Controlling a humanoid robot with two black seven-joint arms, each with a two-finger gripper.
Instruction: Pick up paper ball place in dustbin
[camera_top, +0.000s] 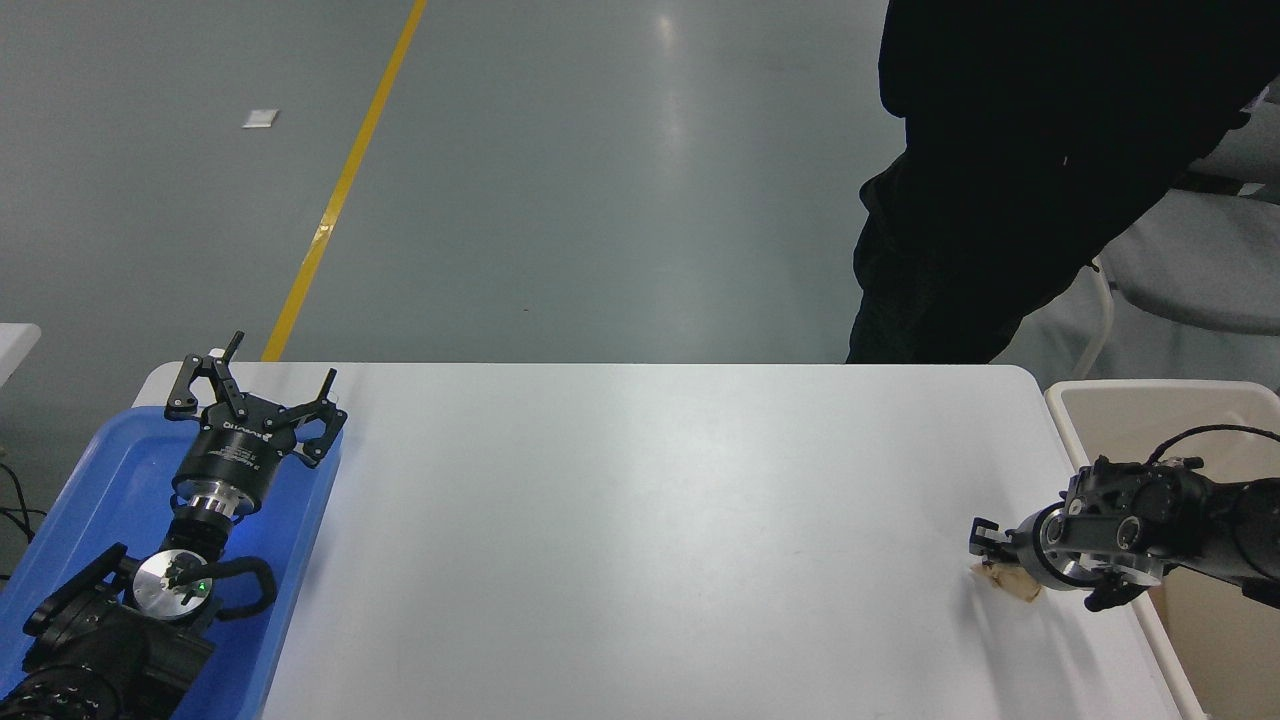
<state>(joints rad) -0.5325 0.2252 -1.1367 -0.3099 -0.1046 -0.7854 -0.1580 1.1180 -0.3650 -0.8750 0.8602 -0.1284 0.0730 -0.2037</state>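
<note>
**A:** From the head view, what is the right gripper (985, 545) dealing with?

**B:** The paper ball (1010, 582), a small tan crumpled wad. I'd judge it very light, soft and springy, with a rough surface that should not slip. It will crush rather than break, so a squeeze across its lumpy middle should do.

**A:** Where is it against the gripper?

**B:** Directly under and just behind the fingertips, on the white table (640, 520) near its right edge. Part of the wad is hidden by the gripper's head; much of it shows below. The two look to be touching.

**A:** Clenched on it, or released?

**B:** I cannot tell; the fingers are seen end-on and too small.

**A:** And the dustbin (1075, 425)?

**B:** Just beside the gripper's wrist, off the table edge, cream and open-topped.

**A:** The other arm?

**B:** The left gripper (255, 385) rests far across the table over the blue tray (90, 500), fingers spread, holding nothing.
</note>
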